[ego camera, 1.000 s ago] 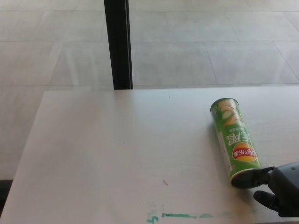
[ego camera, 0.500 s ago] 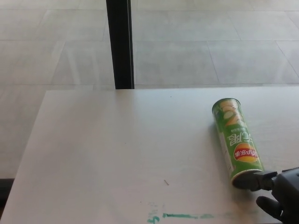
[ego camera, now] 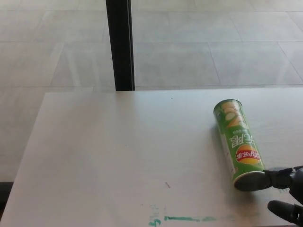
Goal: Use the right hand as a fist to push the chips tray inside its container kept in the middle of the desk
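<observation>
Because the green chips can [ego camera: 238, 140] lies on its side on the worktop [ego camera: 118, 156], an off-centre push could roll it. Right hand [ego camera: 286, 189] touches its near end; I cannot tell its closure.

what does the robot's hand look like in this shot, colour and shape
Only the right hand shows, at the picture's lower right corner. It is black to dark grey with a matte finish, made of thick, blocky fingers with rounded tips. No cables, markings or sleeve are visible. The left hand is out of view.
</observation>
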